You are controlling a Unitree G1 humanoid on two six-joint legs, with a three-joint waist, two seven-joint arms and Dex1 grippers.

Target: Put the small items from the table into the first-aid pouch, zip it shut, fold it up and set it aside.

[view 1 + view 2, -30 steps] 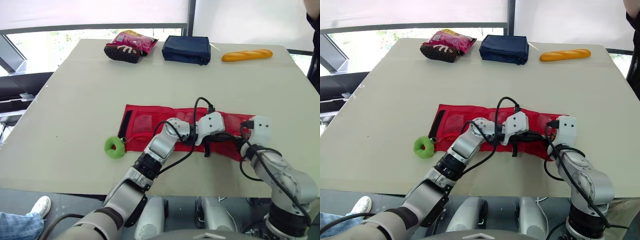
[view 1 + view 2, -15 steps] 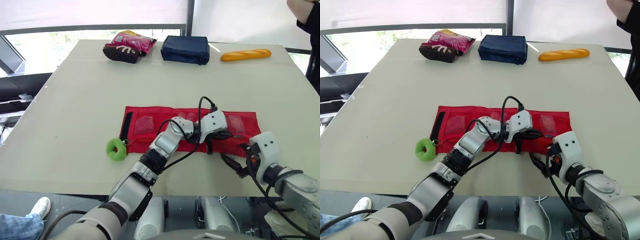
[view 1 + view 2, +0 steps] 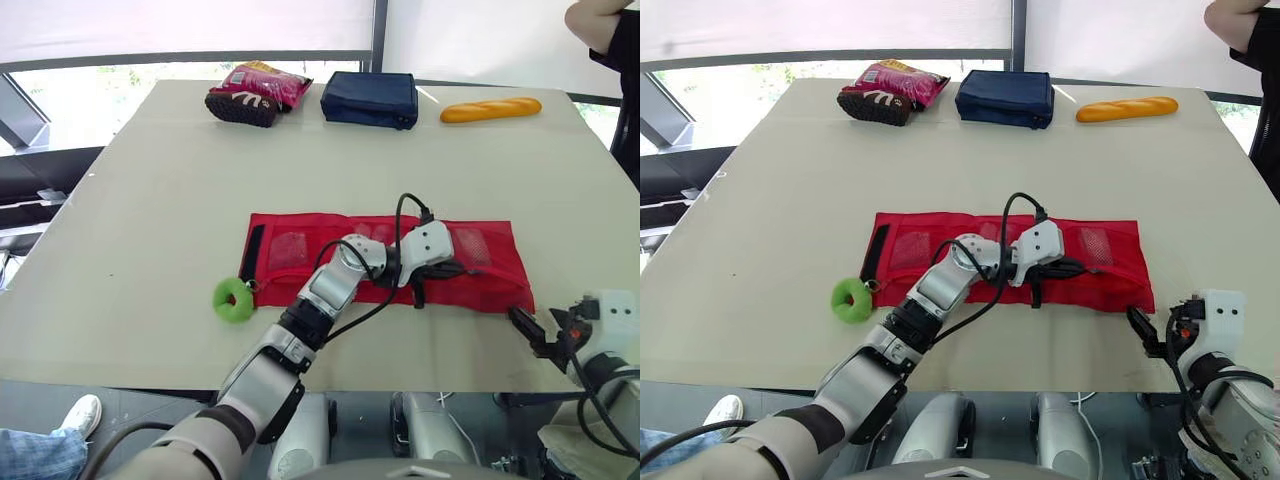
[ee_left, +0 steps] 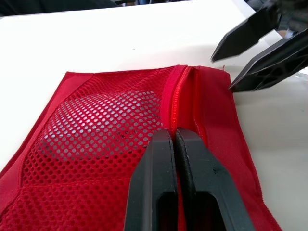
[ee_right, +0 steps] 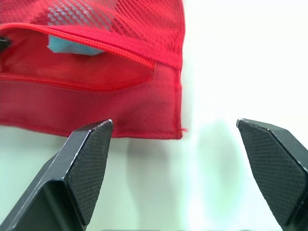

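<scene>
The red first-aid pouch [image 3: 300, 250] lies unfolded across the middle of the table, with a black strap [image 3: 252, 250] and a green ring [image 3: 232, 298] at its left end. My left gripper [image 3: 455, 270] rests on the pouch right of centre. Its fingers [image 4: 166, 159] are pressed together on the zipper line [image 4: 179, 94], hiding what they pinch. My right gripper [image 3: 542, 330] hangs open near the table's front edge, just off the pouch's front right corner [image 5: 175, 127] and holding nothing. A pale blue item [image 5: 72, 45] shows inside the pouch's open slot.
At the far edge lie a pink snack bag [image 3: 258, 88], a navy pouch [image 3: 370, 98] and a toy baguette [image 3: 490, 108]. A person's arm [image 3: 600, 20] shows at the top right and a shoe [image 3: 75, 412] on the floor at the lower left.
My right gripper has drawn back from the pouch's right end toward the table's front right edge and now stands open. The left gripper stays on the zipper. The pouch's right end lies flat.
</scene>
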